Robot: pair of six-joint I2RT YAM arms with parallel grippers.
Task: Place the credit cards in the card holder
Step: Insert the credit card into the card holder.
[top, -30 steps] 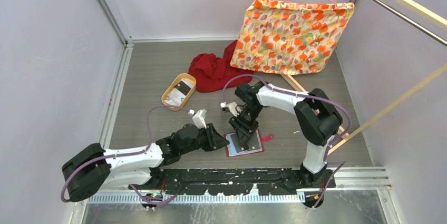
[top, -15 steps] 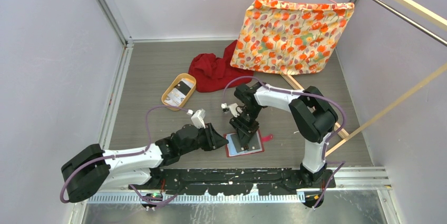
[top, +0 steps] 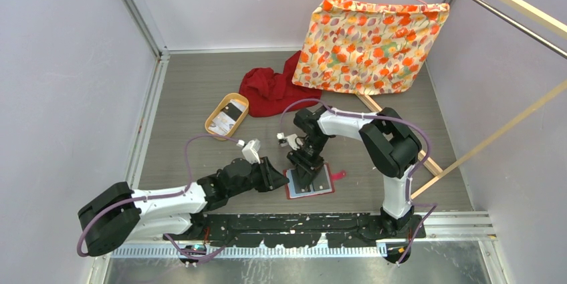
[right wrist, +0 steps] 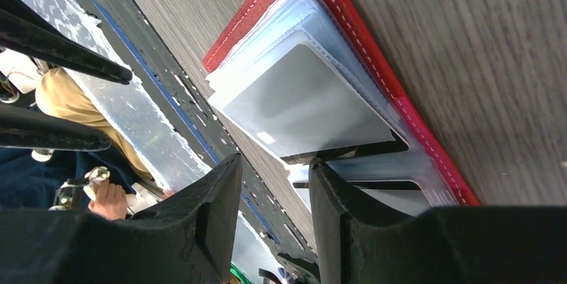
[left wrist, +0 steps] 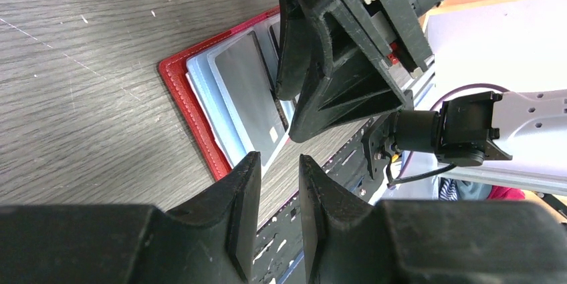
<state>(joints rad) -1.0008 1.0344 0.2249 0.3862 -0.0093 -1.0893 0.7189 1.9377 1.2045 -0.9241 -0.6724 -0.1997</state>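
Two grey plastic cards sit in the open red leather-like card holder (top: 315,188) on the tabletop (top: 200,83). More cards (top: 229,113) wait in the tan oval tray (top: 209,125). Right claw (right wrist: 275,164) and left claw (left wrist: 278,160) gape slightly, empty.

Lower centre, the card holder (top: 319,188) is seen edged in red, with two grey cards (left wrist: 251,97) shown behind pale clear pockets. Upper right, the hanging cloth (top: 368,47) is patterned with orange flowers on yellow, and a plain red cloth (top: 267,90) is spotted beside it.
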